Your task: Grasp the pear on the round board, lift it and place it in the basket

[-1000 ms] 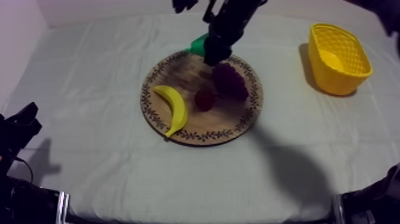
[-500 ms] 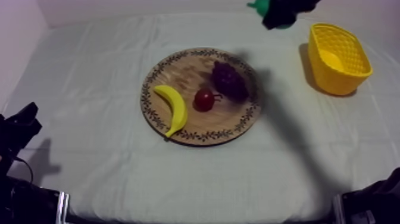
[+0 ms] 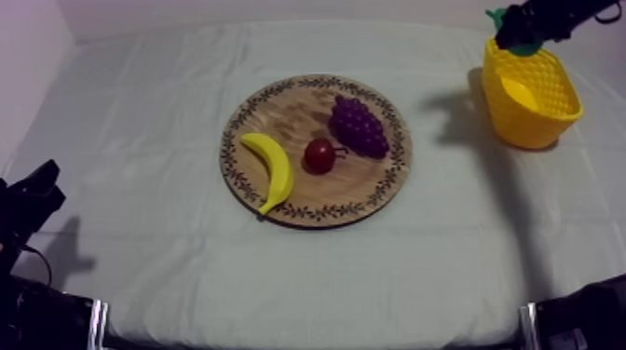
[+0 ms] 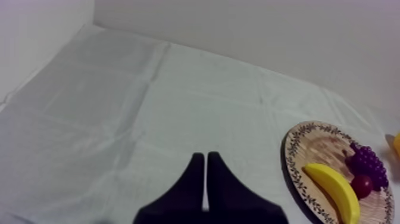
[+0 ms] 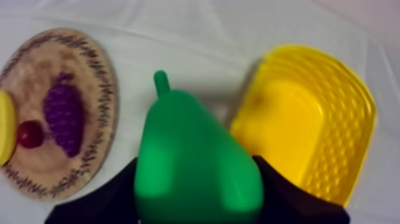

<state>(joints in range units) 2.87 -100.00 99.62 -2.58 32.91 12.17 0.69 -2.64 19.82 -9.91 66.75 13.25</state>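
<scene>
While the right gripper [image 3: 535,22] hangs by the yellow basket's [image 3: 538,119] rim, its fingers [image 5: 110,199] clasp the green pear [image 5: 196,161] (aloft, clear of the wooden board [image 3: 279,107]); the left gripper [image 4: 205,179] rests low, fingers pressed together on nothing.

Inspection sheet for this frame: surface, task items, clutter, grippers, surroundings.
Surface: grey-white cloth, bare apart from the items below.
Job's things: pear off the wooden board, held in the air by the rim of the yellow basket, not yet inside it.
Clutter: banana, bunch of grapes and small red fruit on the board.
Grippers: right gripper shut on the pear; left gripper shut on nothing, low over bare cloth.
Surroundings: pale wall behind the table; no person seen.
</scene>
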